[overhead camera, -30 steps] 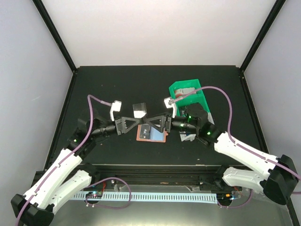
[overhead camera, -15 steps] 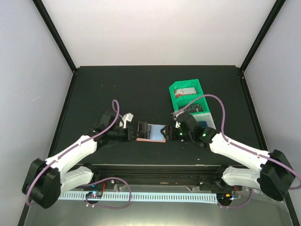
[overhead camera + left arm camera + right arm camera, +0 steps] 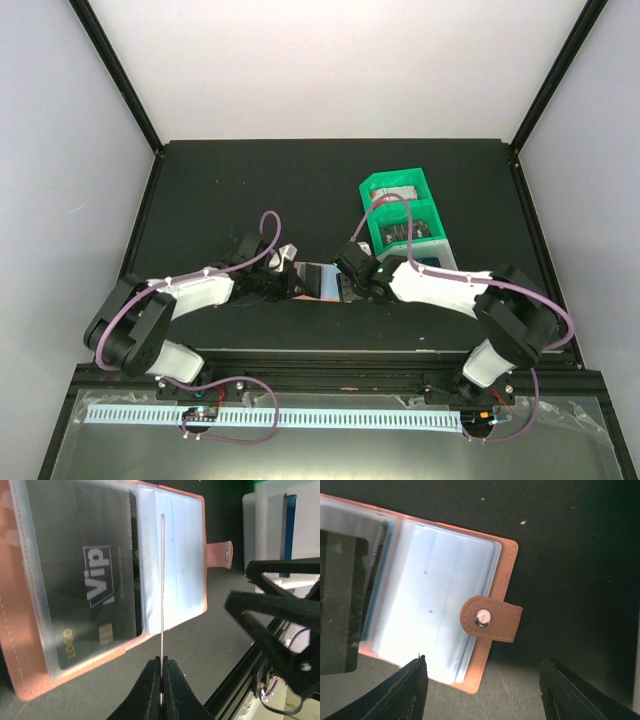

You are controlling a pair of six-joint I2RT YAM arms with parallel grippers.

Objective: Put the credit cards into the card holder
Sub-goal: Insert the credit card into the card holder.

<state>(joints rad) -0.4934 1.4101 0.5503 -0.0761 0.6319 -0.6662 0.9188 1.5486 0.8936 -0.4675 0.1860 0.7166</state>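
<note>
One pinch: my left gripper (image 3: pixel 161 662) clamps a dark card over the open card holder (image 3: pixel 20 660), another sleeved at ten o'clock. My right gripper (image 3: pixel 482 662) hangs spread over the snap tab (image 3: pixel 491 619). Next, I judge: feed the held card into the holder.

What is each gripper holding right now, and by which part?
Left gripper: jaws shut on the near edge of a thin sheet seen edge-on, apparently a dark card. Right gripper: open, holding nothing.
</note>
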